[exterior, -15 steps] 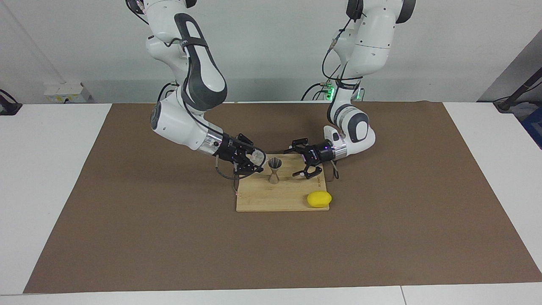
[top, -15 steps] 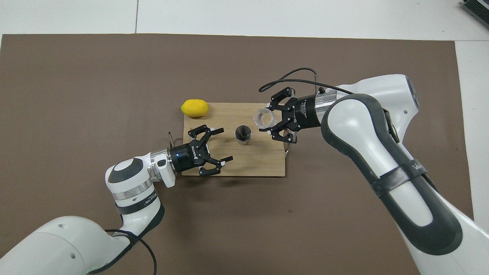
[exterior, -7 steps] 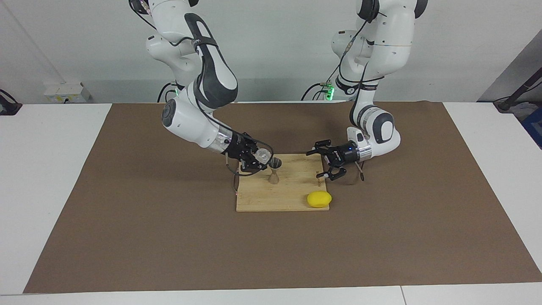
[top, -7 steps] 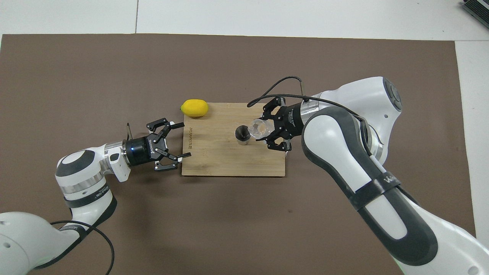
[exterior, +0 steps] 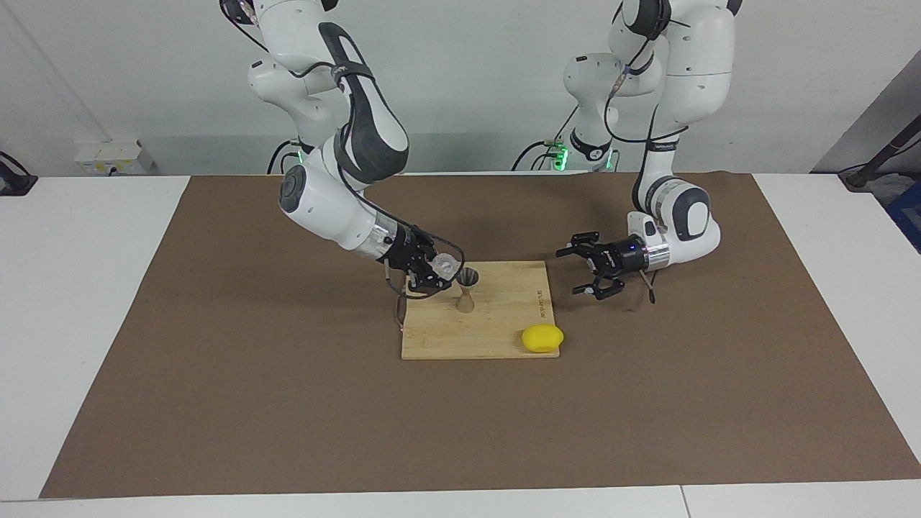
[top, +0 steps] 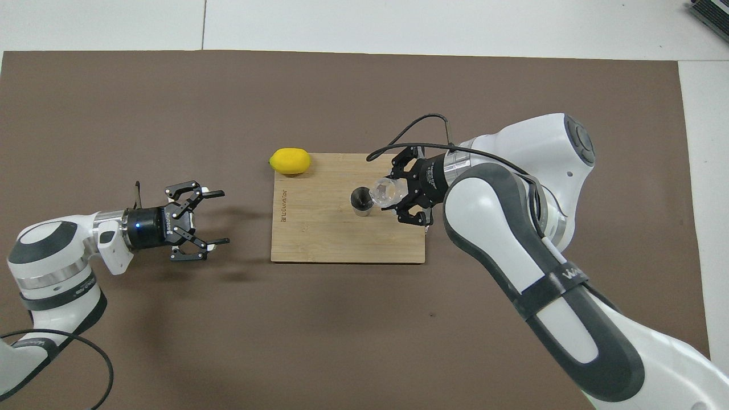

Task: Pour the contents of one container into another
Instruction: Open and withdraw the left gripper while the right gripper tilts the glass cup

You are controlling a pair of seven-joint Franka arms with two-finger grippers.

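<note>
Right gripper [exterior: 437, 272] grips the glass cup [exterior: 447, 267] around its wall, cup tipped on its side with the mouth at the rim of the jigger [exterior: 466, 289]; in the overhead view the cup [top: 383, 192] overlaps the jigger's [top: 362, 202] top cone. Jigger stands upright on the cutting board [exterior: 496, 338], toward the right arm's end of it. Pour looks underway or about to start (no liquid visible, can't tell).

To do it well: hold the lip right over the jigger's mouth, rotate the wrist slowly, don't let the glass knock the rim. The jigger is tall with a narrow waist, so it probably tips easily, and nothing steadies it. The small mouth means a fast tilt likely spills onto the board.

Left gripper [exterior: 596, 272] hangs wide and holds nothing, low over the brown mat [exterior: 252, 403] covering the surface, off the board on the left arm's end, moving away from the board.

Lemon [exterior: 542, 338] sits at the board's corner farther from the robots, toward the left arm's end, well apart from the jigger. Nothing blocks the pour; only the right arm's cable loops near the gripper.
</note>
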